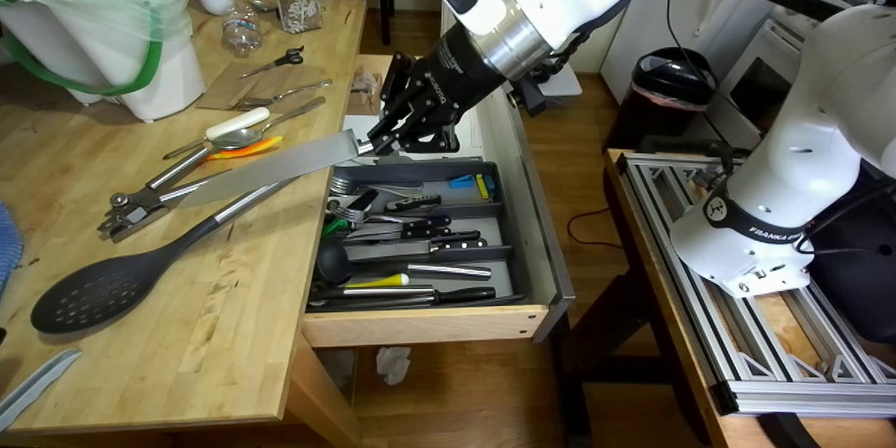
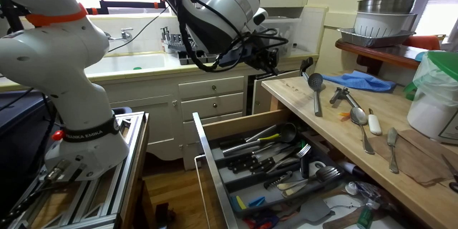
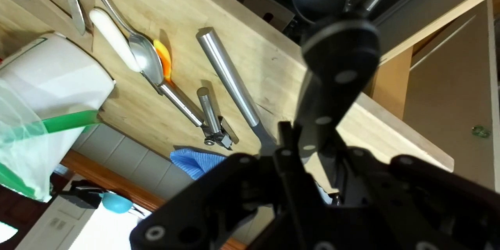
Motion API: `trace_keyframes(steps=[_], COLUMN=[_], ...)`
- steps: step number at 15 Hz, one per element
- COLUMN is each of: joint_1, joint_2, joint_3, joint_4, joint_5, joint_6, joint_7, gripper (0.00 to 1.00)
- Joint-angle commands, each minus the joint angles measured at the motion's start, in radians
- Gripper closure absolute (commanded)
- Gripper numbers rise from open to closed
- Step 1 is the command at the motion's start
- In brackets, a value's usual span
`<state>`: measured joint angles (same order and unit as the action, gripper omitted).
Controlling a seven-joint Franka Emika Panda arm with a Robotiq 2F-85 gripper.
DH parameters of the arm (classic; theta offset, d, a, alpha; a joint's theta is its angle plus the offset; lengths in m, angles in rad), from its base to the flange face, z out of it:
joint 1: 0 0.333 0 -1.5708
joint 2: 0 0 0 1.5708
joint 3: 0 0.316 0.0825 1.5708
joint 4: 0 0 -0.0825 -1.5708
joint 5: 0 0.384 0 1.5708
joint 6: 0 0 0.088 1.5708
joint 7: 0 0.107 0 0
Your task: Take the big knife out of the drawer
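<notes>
My gripper [image 1: 381,142] is shut on the big knife [image 1: 280,168], above the gap between drawer and table. The long grey blade points left over the wooden table in that exterior view. In the wrist view, the knife's dark riveted handle [image 3: 338,62] sits between the fingers. In an exterior view, my gripper [image 2: 272,68] shows at the far end of the drawer, and I cannot make out the blade there. The drawer [image 1: 420,330] is open, and its wood wall [image 2: 247,124] shows too. Its dark tray [image 1: 500,185] holds knives, forks and other utensils.
On the table [image 1: 238,350] lie a black slotted spoon [image 1: 105,287], a metal can opener [image 1: 150,199], spoons, a white-handled tool [image 1: 238,123] and scissors [image 1: 280,61]. A white bucket [image 1: 168,87] with a green lid stands at the back. A grey serrated blade [image 1: 38,385] lies near the table's corner.
</notes>
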<state>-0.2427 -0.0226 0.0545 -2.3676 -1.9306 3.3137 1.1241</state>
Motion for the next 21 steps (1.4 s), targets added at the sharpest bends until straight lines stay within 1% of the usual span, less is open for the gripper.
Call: trace_keyframes(steps=[1,4,5,10,14,15,16,17,21], joint_1=[0.000,0.000,0.000,0.002,0.000,0.046,0.048,0.012,-0.005], joint_2=[0.000,0.000,0.000,0.011,0.016,0.007,0.011,0.023,0.062], joint_3=[0.000,0.000,0.000,-0.006,-0.011,-0.070,-0.079,-0.049,-0.082], joint_4=[0.000,0.000,0.000,0.075,0.124,0.092,0.094,0.130,0.123], joint_5=[0.000,-0.001,-0.001,-0.031,-0.040,0.136,0.166,0.088,0.227], joint_6=[0.000,0.000,0.000,0.020,0.070,0.088,0.111,0.144,0.241], joint_7=[-0.001,-0.001,-0.001,-0.027,-0.058,-0.254,-0.299,-0.238,-0.454], gripper=[0.79,0.79,0.95,0.95,0.95,0.95,0.95,0.95,0.95])
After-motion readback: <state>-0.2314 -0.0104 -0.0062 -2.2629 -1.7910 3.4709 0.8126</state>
